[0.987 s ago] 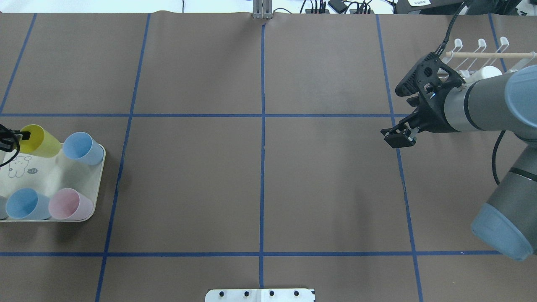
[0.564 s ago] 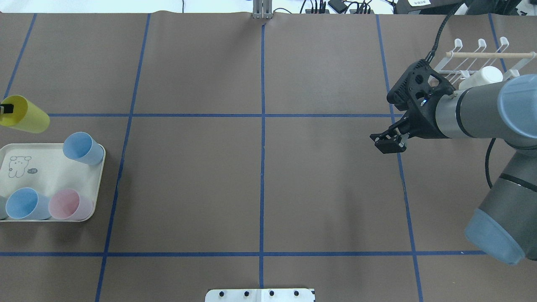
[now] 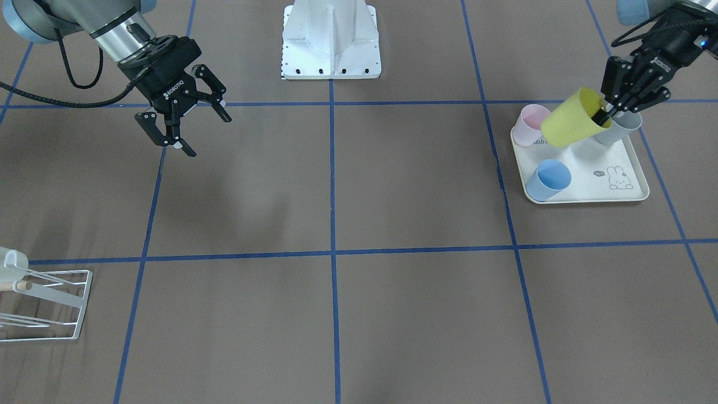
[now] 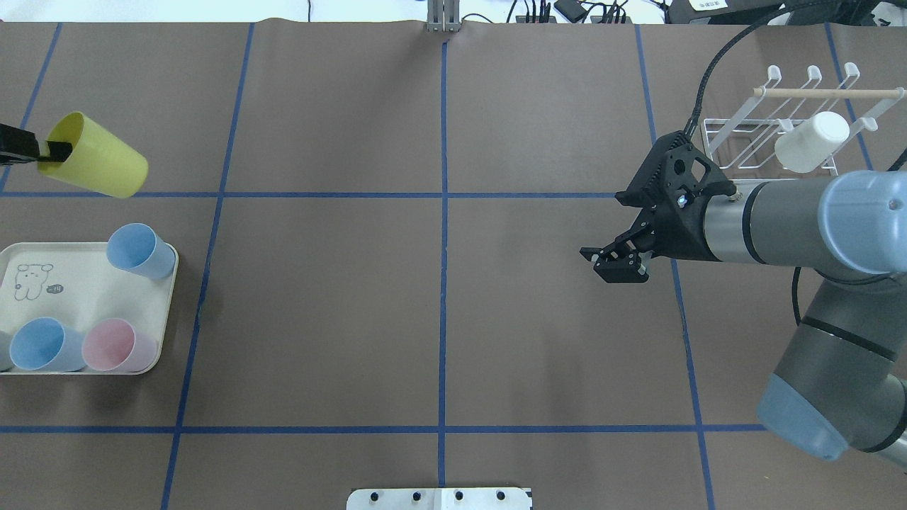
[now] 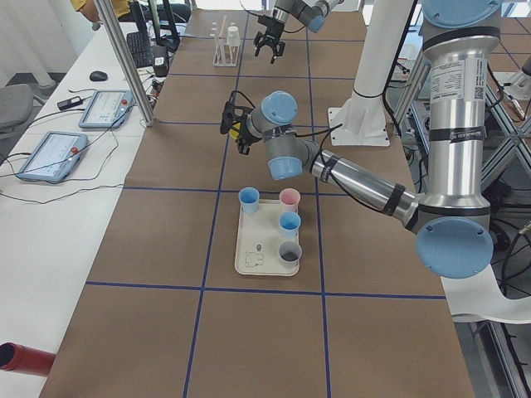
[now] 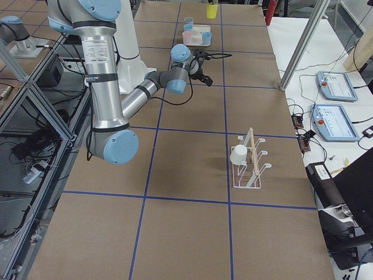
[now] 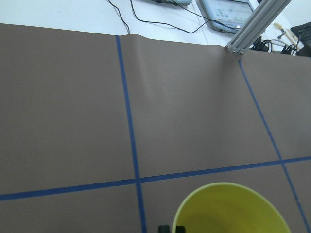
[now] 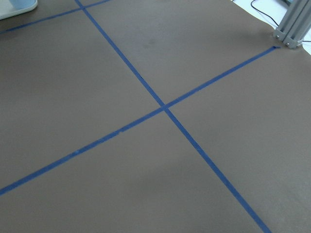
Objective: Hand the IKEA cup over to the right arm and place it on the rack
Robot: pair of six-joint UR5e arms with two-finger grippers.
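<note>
My left gripper point(image 3: 608, 114) is shut on the rim of a yellow cup point(image 4: 96, 166) and holds it tilted in the air, beyond the tray's far edge. The cup also shows in the front view point(image 3: 571, 125) and at the bottom of the left wrist view point(image 7: 228, 208). My right gripper point(image 3: 208, 136) is open and empty above the table, left of the rack in the overhead view point(image 4: 613, 265). The white wire rack point(image 4: 744, 131) with a wooden dowel stands at the far right and carries a white cup point(image 4: 812, 142).
A cream tray point(image 4: 78, 297) at the left edge holds two blue cups point(image 4: 140, 250), a pink cup point(image 4: 117, 345) and a grey cup point(image 3: 617, 128). The robot's white base point(image 3: 331, 39) stands at the near middle edge. Blue tape lines grid the brown table.
My left gripper has lifted the yellow cup off the tray and carried it toward the far side. My right arm has swung left toward the centre, uncovering the rack.
</note>
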